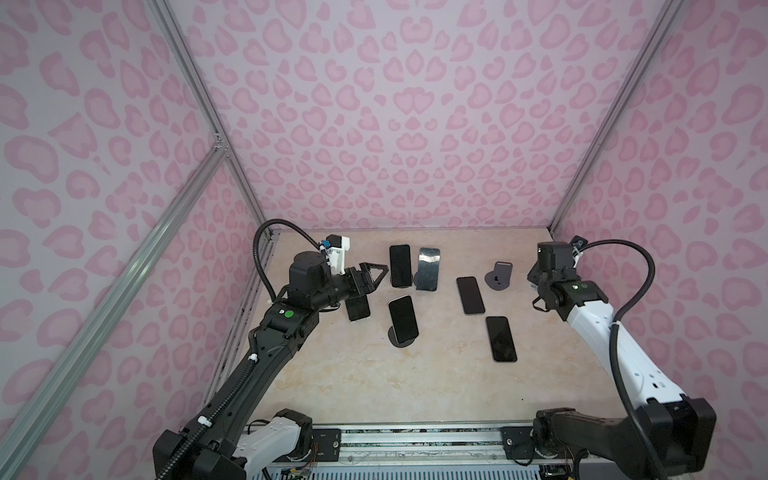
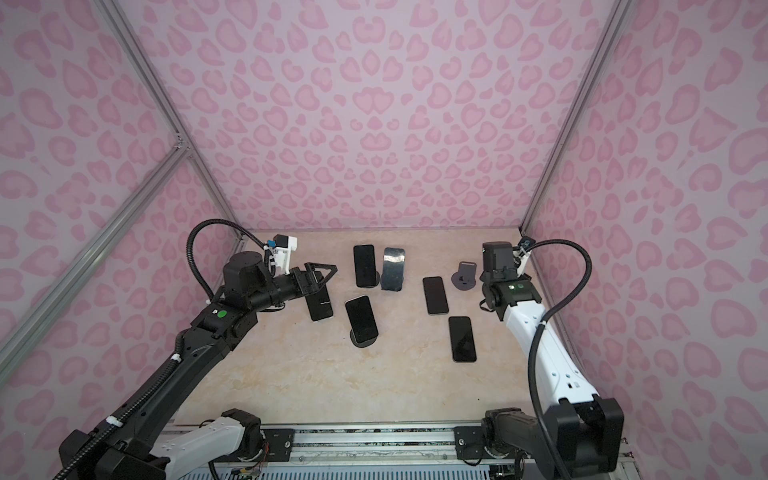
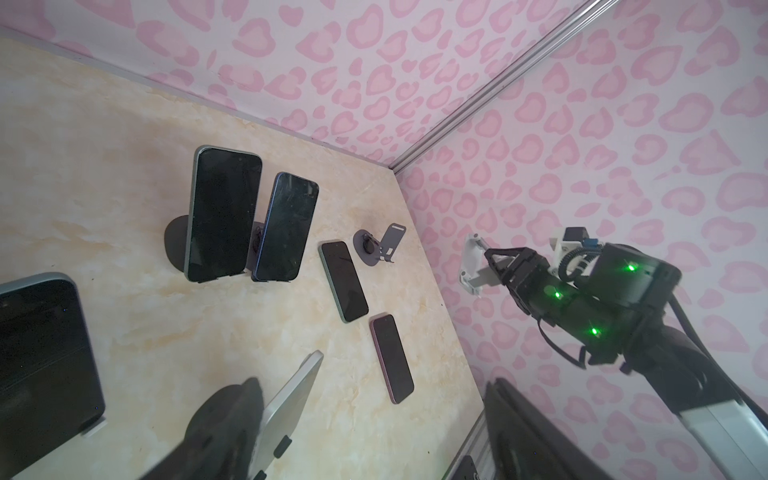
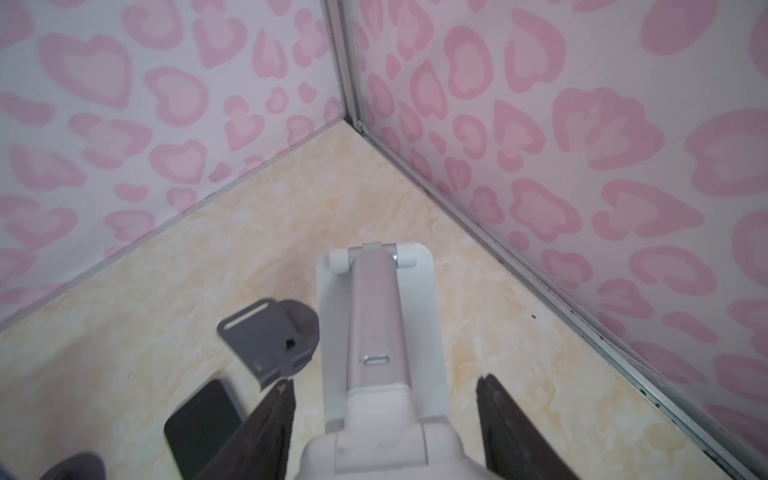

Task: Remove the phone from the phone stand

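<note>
Straddling white stand (image 4: 419,324), right pincer (image 4: 385,380) closed on it, left pincer (image 1: 376,274) by phone (image 1: 359,309), grip unclear.

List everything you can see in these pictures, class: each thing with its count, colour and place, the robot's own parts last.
Black-screened smartphones propped on stands: four, dark, back and left-centre of table.
Black-screened smartphones lying flat: two, dark, right of centre.
Empty grey metal phone stand: one, grey, back right.
White phone stand with pink arm: one, white and pink, back right corner.
Beige marbled tabletop: one, beige, under everything.
Pink heart-print wall panels: three, pink, around the table.
Left gripper: one, black, fingers apart, near the leftmost propped phone.
Right gripper: one, black, fingers either side of the white stand.
</note>
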